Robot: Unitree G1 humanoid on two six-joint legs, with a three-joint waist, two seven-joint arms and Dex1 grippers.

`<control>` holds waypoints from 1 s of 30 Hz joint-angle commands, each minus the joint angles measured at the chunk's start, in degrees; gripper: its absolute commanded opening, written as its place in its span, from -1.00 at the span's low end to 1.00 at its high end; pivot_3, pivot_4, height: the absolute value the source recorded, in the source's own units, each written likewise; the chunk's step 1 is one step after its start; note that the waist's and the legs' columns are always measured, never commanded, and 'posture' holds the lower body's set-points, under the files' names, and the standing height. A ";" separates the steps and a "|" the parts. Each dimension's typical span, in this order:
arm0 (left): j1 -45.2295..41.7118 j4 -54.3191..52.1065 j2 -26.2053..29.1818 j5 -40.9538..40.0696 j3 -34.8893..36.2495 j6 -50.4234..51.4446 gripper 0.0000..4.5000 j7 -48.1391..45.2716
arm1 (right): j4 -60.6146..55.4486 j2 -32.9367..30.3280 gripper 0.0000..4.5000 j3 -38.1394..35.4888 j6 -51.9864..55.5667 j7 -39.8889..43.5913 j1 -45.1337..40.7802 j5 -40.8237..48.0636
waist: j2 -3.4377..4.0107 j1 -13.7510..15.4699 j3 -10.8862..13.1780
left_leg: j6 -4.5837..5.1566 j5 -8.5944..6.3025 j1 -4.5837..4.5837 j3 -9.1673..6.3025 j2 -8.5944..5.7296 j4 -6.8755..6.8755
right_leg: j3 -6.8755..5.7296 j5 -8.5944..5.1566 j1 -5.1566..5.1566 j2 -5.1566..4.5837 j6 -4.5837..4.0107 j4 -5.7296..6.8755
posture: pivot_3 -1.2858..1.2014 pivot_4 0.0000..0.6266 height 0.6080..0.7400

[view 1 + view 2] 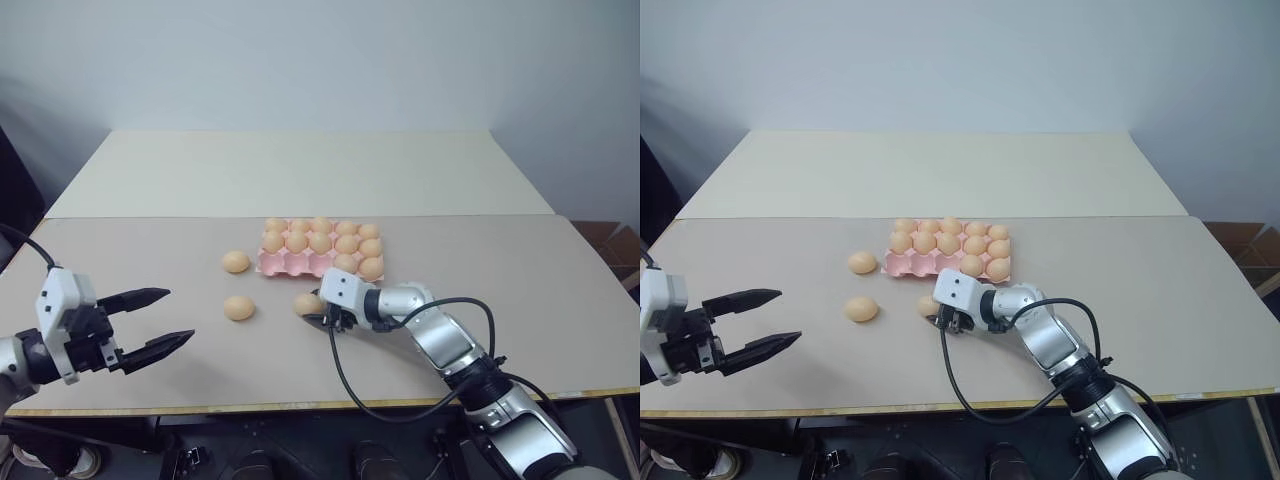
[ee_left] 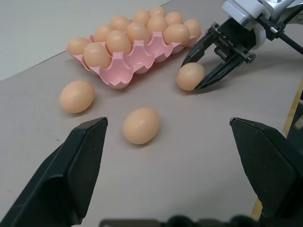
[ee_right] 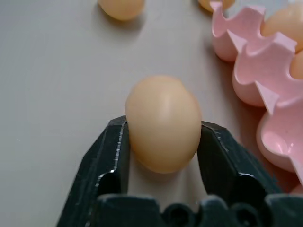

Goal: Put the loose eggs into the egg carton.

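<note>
Nearest, along the front edge of the table (image 1: pixel 560 300), plenty of bare beige surface on both sides. Left gripper (image 1: pixel 160 320) hovering over the near left part, well apart from everything, jaws spread wide with nothing between them. Right gripper (image 3: pixel 163 142) low on the tabletop near the middle, fingers (image 3: pixel 111 156) pinching one loose egg (image 3: pixel 163 123) from both sides, just in front of the carton's near edge. Two more loose eggs to its left: one (image 1: pixel 239 308) nearer, one (image 1: pixel 236 262) farther, beside the carton's left end, each lying apart with room all round. Beyond, pink egg carton (image 2: pixel 137 59), moulded cups mostly filled with smooth, oval, orange-tan eggs; empty cups in the near row. Farther back, bare pale tabletop up to the wall.
</note>
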 commanded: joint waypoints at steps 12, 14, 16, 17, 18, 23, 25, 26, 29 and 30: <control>-3.04 0.66 0.93 -0.30 -0.49 -0.43 1.00 -0.47 | 7.54 3.00 -0.30 -8.80 2.74 -9.13 -10.45 0.00 | 0.00 -0.18 0.00 | 0.00 0.00 0.00 0.01 0.00 -0.01 | 0.00 0.00 -0.02 0.00 -0.01 0.00 | 0.03 -0.52 1.00; -3.06 0.60 0.89 -0.29 -0.39 -0.42 1.00 -0.50 | 8.14 3.06 -0.30 -8.73 2.31 -8.99 -10.63 -0.03 | 0.01 -0.08 0.00 | 0.00 0.00 -0.03 0.01 0.00 -0.01 | 0.00 0.00 -0.02 -0.01 -0.01 -0.04 | 0.03 -0.52 1.00; -2.68 0.33 0.79 -0.32 0.01 -0.38 1.00 -0.53 | 8.04 3.15 0.06 -8.73 2.26 -8.66 -10.54 0.20 | 0.01 -0.10 0.00 | 0.00 0.00 -0.10 0.01 0.00 -0.01 | 0.00 0.00 -0.08 -0.01 -0.01 -0.06 | 0.03 -0.52 1.00; -2.37 0.16 0.74 -0.32 0.25 -0.39 1.00 -0.57 | 7.86 3.21 0.20 -8.75 2.27 -8.60 -10.45 0.30 | 0.01 -0.10 0.00 | 0.00 0.00 -0.11 0.01 0.00 -0.01 | 0.00 0.00 -0.09 -0.01 -0.01 -0.07 | 0.03 -0.52 1.00; -2.10 0.01 0.69 -0.32 0.43 -0.42 1.00 -0.62 | 7.64 3.27 0.37 -8.82 2.33 -8.57 -10.36 0.42 | 0.01 -0.12 0.00 | 0.00 0.00 -0.11 0.01 0.00 -0.02 | 0.00 0.00 -0.09 -0.01 -0.01 -0.07 | 0.03 -0.52 1.00; -1.23 -0.46 0.53 -0.43 0.97 -0.42 1.00 -0.35 | 5.19 2.29 0.99 -10.05 2.61 -7.54 -9.45 1.76 | 0.01 -0.28 0.01 | 0.00 0.00 -0.11 0.00 0.01 -0.02 | 0.00 0.00 -0.10 0.00 -0.01 -0.03 | 0.03 -0.52 1.00; -1.11 -0.50 0.48 -0.48 1.03 -0.43 1.00 -0.19 | 3.34 0.87 0.99 -11.20 2.82 -6.47 -8.45 2.88 | 0.01 -0.20 0.00 | 0.00 0.00 -0.10 0.00 0.01 -0.02 | -0.01 0.00 -0.09 0.00 -0.01 -0.02 | 0.03 -0.52 1.00; -1.05 -0.47 0.46 -0.47 1.07 -0.46 1.00 -0.18 | 2.27 0.11 0.99 -11.98 3.22 -5.89 -7.90 3.67 | 0.01 -0.15 0.01 | 0.00 0.00 -0.10 0.00 0.01 -0.02 | -0.01 0.00 -0.09 -0.01 -0.01 -0.04 | 0.03 -0.52 1.00; -0.56 -0.12 0.46 -0.30 1.50 -0.56 1.00 -0.22 | -3.44 -5.09 0.99 -15.81 4.07 -0.78 -4.08 8.39 | 0.01 0.37 0.01 | 0.00 0.00 -0.13 -0.01 0.01 -0.02 | -0.04 0.00 -0.06 -0.02 -0.01 -0.12 | 0.03 -0.52 1.00; -0.24 0.09 0.57 -0.30 1.73 -0.44 1.00 -0.38 | -5.63 -7.57 0.99 -17.28 4.44 1.75 -2.39 10.45 | 0.01 0.50 0.01 | 0.00 0.00 -0.14 -0.01 0.01 -0.02 | -0.05 0.00 -0.04 -0.03 0.00 -0.17 | 0.03 -0.52 1.00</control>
